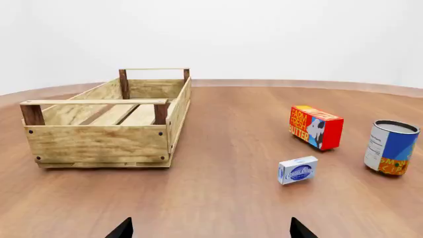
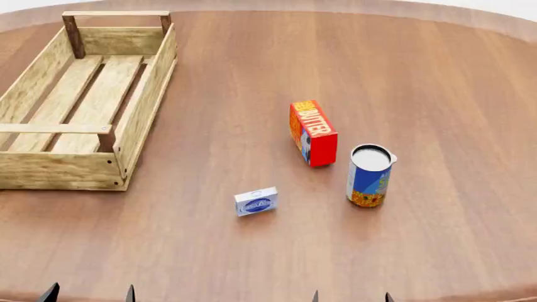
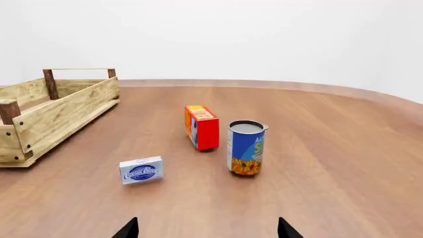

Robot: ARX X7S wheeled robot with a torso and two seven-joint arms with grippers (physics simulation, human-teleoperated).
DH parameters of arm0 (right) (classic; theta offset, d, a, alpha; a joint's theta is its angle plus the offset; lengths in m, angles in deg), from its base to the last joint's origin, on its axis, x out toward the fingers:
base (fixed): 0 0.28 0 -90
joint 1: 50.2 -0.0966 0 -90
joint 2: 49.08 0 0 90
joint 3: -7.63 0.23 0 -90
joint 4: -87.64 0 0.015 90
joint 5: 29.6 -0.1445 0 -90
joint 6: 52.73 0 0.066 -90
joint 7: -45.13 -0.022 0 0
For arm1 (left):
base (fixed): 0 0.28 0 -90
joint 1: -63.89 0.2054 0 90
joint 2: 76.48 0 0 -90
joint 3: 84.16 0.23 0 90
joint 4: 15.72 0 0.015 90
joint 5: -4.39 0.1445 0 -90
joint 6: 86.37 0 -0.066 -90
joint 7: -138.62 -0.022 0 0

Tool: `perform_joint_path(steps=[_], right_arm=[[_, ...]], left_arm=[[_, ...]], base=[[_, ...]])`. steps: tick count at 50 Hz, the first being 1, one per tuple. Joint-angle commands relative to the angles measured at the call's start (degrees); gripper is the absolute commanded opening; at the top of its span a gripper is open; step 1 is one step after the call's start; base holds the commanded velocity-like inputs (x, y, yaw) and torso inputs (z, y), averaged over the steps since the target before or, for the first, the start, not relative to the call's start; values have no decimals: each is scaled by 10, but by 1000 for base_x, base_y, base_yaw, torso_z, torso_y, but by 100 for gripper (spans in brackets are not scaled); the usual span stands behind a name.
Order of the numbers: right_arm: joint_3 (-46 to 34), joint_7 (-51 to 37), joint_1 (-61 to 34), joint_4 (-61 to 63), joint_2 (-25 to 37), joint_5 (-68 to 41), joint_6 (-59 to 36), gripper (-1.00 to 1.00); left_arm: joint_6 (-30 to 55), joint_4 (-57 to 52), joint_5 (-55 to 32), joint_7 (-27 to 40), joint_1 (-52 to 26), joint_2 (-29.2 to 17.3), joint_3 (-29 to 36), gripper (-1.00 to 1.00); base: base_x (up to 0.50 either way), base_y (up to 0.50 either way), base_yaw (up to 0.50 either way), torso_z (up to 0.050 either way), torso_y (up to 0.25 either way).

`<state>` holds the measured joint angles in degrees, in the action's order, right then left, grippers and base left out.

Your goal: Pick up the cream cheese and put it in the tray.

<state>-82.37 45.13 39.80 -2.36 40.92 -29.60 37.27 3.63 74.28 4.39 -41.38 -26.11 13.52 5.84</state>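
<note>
The cream cheese (image 2: 256, 202) is a small white-grey box with a dark blue oval logo. It stands on the wooden table near its front middle; it also shows in the left wrist view (image 1: 297, 170) and the right wrist view (image 3: 140, 170). The tray (image 2: 50, 129), a long light-wood crate with dark corner posts, stands empty at the back left; both wrist views show it too (image 1: 99, 141) (image 3: 46, 119). My left gripper (image 2: 89, 294) and right gripper (image 2: 351, 296) are open and empty at the near table edge, well short of the box. Only their fingertips show.
A red-orange butter box (image 2: 313, 133) stands upright behind and to the right of the cream cheese. A blue-orange can (image 2: 369, 175) stands upright just right of the butter box. The round table's far rim (image 2: 470, 12) curves across the back.
</note>
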Motion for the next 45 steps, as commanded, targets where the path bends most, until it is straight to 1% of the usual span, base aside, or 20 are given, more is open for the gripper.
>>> perform_joint_path(steps=[1, 8, 11, 15, 19, 24, 27, 30, 32, 33, 35, 36, 40, 45], right_arm=[[-16, -16, -2, -9, 11, 7, 8, 100], [-37, -35, -1, -14, 23, 5, 20, 100], [-40, -42, 1, 1, 27, 3, 16, 100], [-45, -47, 19, 36, 35, 5, 33, 100], [-43, -65, 46, 93, 42, 16, 55, 100], [-41, -89, 100, 203, 49, 38, 87, 100], [-41, -100, 128, 245, 52, 51, 113, 100], [-43, -122, 149, 273, 52, 98, 137, 100], [-45, -130, 157, 281, 54, 107, 154, 100], [-43, -144, 167, 290, 54, 128, 179, 100], [-41, -161, 178, 300, 54, 143, 208, 100], [-41, -171, 186, 304, 55, 166, 227, 100], [-39, -207, 204, 309, 57, 215, 288, 100], [-34, -240, 218, 317, 53, 260, 321, 100]], left_arm=[[3, -1, -8, 11, -2, -10, 10, 100], [-1, -16, -16, 31, 6, -23, 22, 100], [-3, -32, -8, 43, 13, -26, 28, 100], [-16, -52, -12, 51, 21, -31, 31, 100], [-44, -119, -13, 63, 52, -38, 28, 100], [-78, -234, 6, 82, 110, -47, 25, 100], [-112, -279, 18, 93, 141, -51, 22, 100], [-163, -317, 20, 102, 174, -54, 17, 100], [-182, -328, 29, 106, 186, -56, 18, 100], [-215, -338, 45, 111, 202, -57, 19, 100], [-253, -342, 63, 121, 217, -56, 19, 100], [-290, -340, 87, 131, 227, -54, 18, 100], [-353, -333, 119, 154, 241, -52, 14, 100], [-366, -341, 120, 164, 251, -57, 13, 100]], base=[[0, 0, 0, 0, 0], [0, 0, 0, 0, 0], [0, 0, 0, 0, 0], [0, 0, 0, 0, 0], [0, 0, 0, 0, 0], [0, 0, 0, 0, 0], [0, 0, 0, 0, 0], [0, 0, 0, 0, 0], [0, 0, 0, 0, 0], [0, 0, 0, 0, 0], [0, 0, 0, 0, 0], [0, 0, 0, 0, 0], [0, 0, 0, 0, 0], [0, 0, 0, 0, 0]])
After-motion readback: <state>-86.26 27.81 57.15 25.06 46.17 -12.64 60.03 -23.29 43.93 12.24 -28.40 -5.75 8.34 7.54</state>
